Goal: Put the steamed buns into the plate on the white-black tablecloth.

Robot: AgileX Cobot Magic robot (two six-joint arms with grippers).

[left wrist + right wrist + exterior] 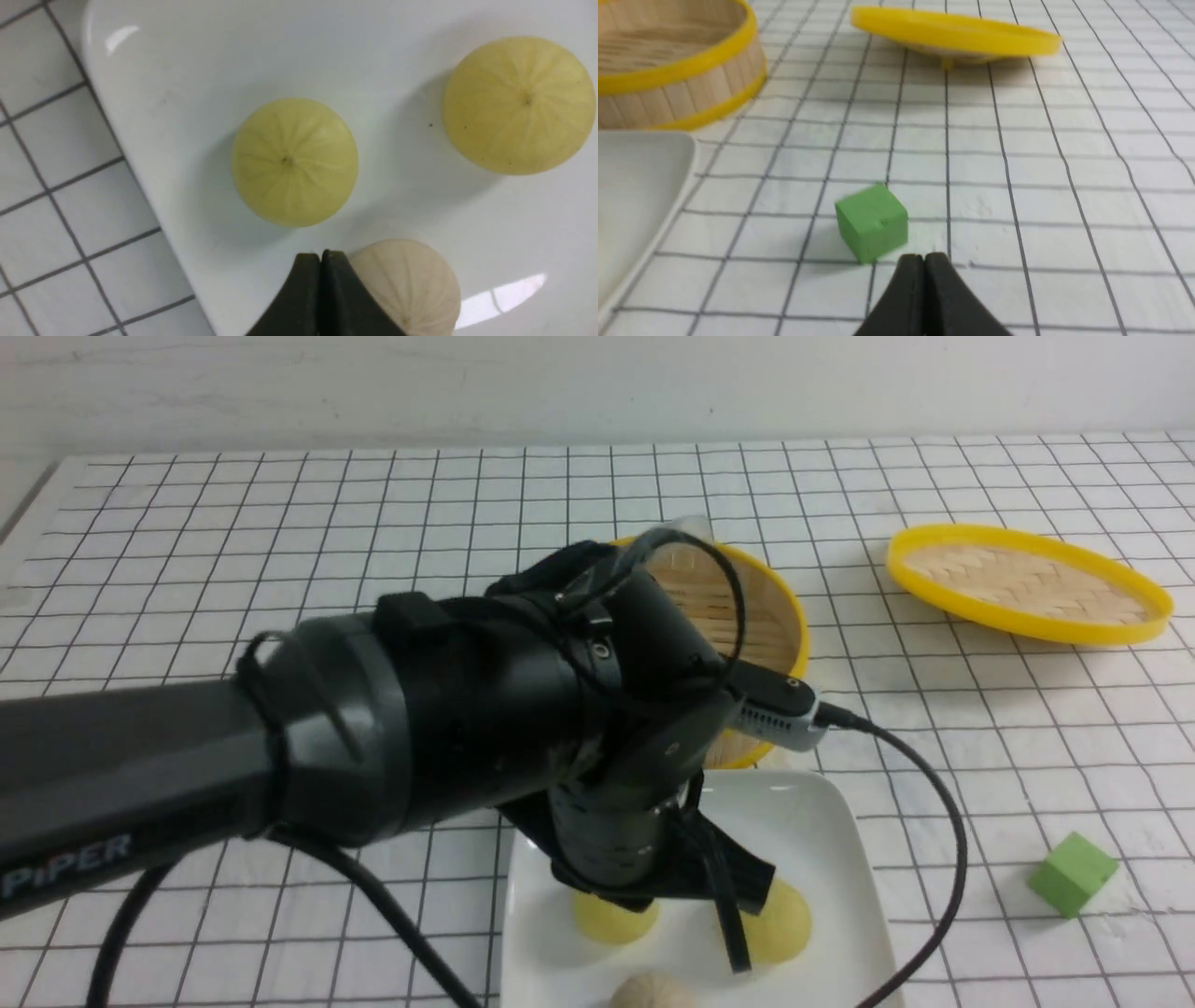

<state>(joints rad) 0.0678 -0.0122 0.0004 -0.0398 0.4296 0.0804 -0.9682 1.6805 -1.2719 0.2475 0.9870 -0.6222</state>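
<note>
Three steamed buns lie in the white square plate (187, 84): a pale yellow-green bun (295, 161), a second yellow-green bun (518, 105) and a beige-white bun (411, 284). The front view shows the same plate (812, 831) on the white-black tablecloth (280, 551), with a yellow-green bun (611, 919), another (782, 924) and the beige one (652, 993). My left gripper (321, 261) hangs above the plate beside the beige bun, shut and holding nothing. My right gripper (923, 263) is shut and empty, low over the cloth.
A green cube (873, 223) sits on the cloth just ahead of my right gripper, also the cube (1072, 874) right of the plate. The round yellow-rimmed bamboo steamer (761, 616) stands behind the plate. Its flat woven lid (1027, 583) lies at the back right.
</note>
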